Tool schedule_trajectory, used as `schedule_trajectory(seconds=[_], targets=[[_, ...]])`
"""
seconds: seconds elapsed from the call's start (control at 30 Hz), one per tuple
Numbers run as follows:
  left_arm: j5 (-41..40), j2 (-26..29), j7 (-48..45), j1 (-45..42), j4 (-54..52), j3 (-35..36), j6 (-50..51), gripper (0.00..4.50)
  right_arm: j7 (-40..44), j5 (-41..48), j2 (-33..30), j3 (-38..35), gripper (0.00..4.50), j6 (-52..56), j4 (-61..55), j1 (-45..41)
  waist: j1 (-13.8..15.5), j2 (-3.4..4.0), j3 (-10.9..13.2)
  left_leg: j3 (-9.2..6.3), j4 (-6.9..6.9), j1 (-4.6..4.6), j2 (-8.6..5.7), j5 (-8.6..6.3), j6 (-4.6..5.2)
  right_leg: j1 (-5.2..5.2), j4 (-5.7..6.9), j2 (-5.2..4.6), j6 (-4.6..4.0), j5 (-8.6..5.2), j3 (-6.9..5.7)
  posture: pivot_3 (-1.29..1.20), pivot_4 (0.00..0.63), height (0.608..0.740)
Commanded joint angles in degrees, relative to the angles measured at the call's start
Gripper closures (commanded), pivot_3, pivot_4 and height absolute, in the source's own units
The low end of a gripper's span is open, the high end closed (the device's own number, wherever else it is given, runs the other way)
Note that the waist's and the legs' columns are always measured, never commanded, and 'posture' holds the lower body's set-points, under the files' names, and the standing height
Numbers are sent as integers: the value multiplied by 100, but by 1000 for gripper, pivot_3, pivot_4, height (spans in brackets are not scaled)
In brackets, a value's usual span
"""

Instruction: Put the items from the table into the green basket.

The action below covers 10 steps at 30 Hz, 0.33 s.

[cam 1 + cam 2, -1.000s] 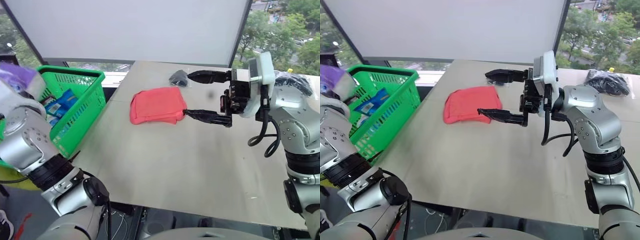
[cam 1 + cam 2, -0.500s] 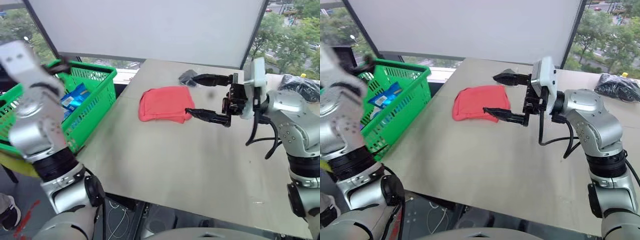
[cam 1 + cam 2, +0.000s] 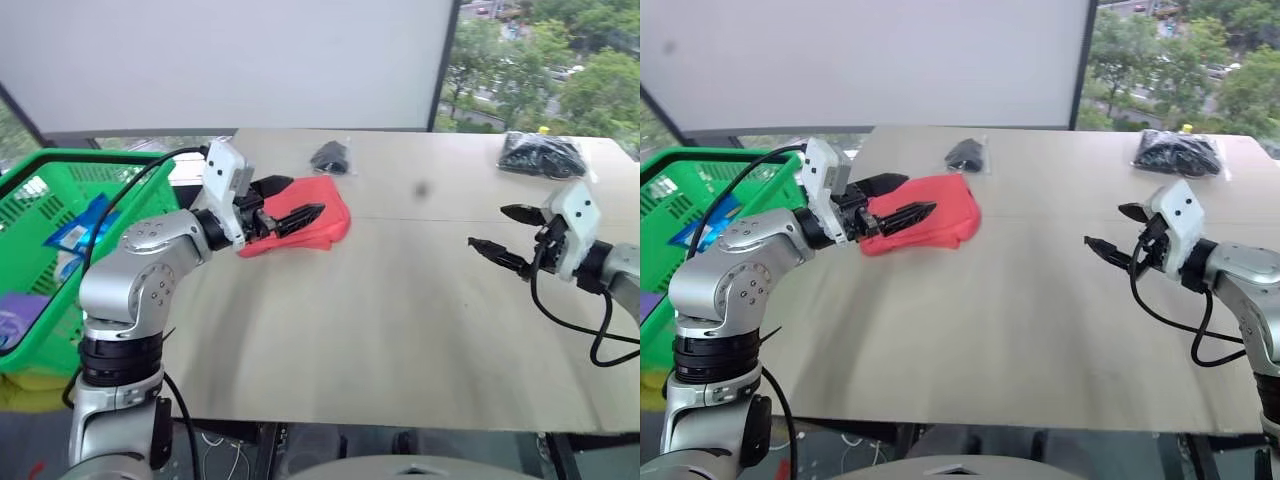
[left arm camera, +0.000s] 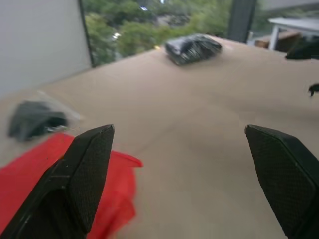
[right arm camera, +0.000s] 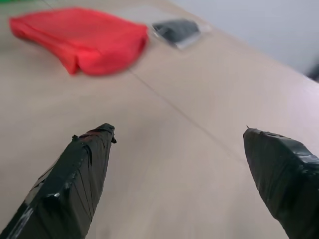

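The red pouch (image 3: 322, 222) lies on the table (image 3: 380, 330) near its left edge. My left gripper (image 3: 305, 196) is open and hovers at the pouch's left end, with one finger (image 4: 84, 169) over the red fabric and nothing between the fingers. A small clear bag of black contents (image 3: 330, 157) sits just behind the pouch. A larger such bag (image 3: 542, 155) lies at the far right. My right gripper (image 3: 488, 227) hangs open and empty over the right side of the table. The green basket (image 3: 110, 165) stands left of the table.
Inside the basket lie a blue packet (image 3: 75, 225) and a purple-white item (image 3: 18, 320). A seam (image 3: 420, 217) crosses the tabletop. A white wall panel and windows stand beyond the far edge. The table's middle and front are bare.
My left arm swung from over the basket to the red pouch and its gripper opened; the purple item now lies in the basket. My right gripper drew back rightward and lower, away from the pouch.
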Motion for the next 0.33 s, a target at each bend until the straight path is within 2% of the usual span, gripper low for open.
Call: schedule_trajectory(seconds=[0.03,0.13,0.33], targets=[[-75,228,-275,130,-107,-23,-68,119,49,82,-134,-515,0,-9,-299,314,-91,5,4,0,-2,16,2,-1,1,15,-4,4,1,-1,1,94,0,740],[-85,237,-252,206,-137,-5,-64,119,-13,100,-133,-765,0,30,-440,676,-190,17,12,-5,-15,35,7,-1,2,64,-16,13,2,-4,0,89,0,740],[-18,93,-53,250,-137,-43,-142,119,-79,162,-44,-974,0,20,-599,994,-243,26,17,-1,-15,42,12,1,-3,67,-12,45,3,-3,17,74,0,740]])
